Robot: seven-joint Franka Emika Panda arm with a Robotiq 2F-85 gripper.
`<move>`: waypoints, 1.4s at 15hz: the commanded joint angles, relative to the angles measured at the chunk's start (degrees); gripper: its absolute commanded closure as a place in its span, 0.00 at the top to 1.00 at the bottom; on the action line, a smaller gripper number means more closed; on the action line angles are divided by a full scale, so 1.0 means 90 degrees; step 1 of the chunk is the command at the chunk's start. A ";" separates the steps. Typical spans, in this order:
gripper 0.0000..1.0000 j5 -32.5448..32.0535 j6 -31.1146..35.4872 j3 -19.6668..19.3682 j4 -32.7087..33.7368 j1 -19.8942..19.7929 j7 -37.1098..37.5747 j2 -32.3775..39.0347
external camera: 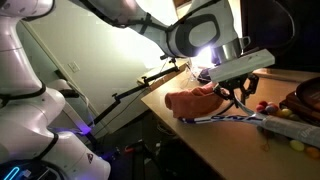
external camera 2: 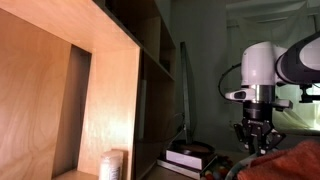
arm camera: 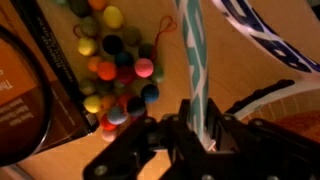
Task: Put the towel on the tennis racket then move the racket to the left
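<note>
The one claw (external camera: 237, 95) hangs straight down over the wooden table (external camera: 200, 150), jaws pulled in narrow and pinched on the tennis racket (external camera: 230, 118). In the wrist view the claw (arm camera: 197, 125) comes in from the bottom edge, and the racket's thin striped shaft (arm camera: 195, 60) runs straight away from between the fingers (arm camera: 165, 135) toward the top of the picture. The curved white-and-dark frame sweeps off beyond the claw to the upper right.

In an exterior view the racket is held up in the claw above the table. Its long axis runs crosswise under the claw, roughly along the table's near edge, and sticks out past the claw on both sides. I count one racket.

There is one towel (external camera: 195, 100), a salmon-orange heap of folds. It sits just beside the claw on the arm's side, by that end of the racket. From here I cannot tell whether it touches the strings. In an exterior view the same towel (external camera 2: 292, 163) bulges up just below and beside the claw (external camera 2: 255, 140).

Small coloured balls (arm camera: 115, 70) lie bunched on the table beside the claw, on the far side from the frame. They number roughly twenty, overlapping too much for an exact count. In an exterior view a few balls (external camera: 268, 105) show just past the claw, and one dark shallow dish (external camera: 305, 98) sits beyond them.
</note>
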 commanded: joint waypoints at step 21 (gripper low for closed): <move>0.08 0.3800 -0.0115 -0.0039 -0.0350 -0.1293 -0.2897 -0.0239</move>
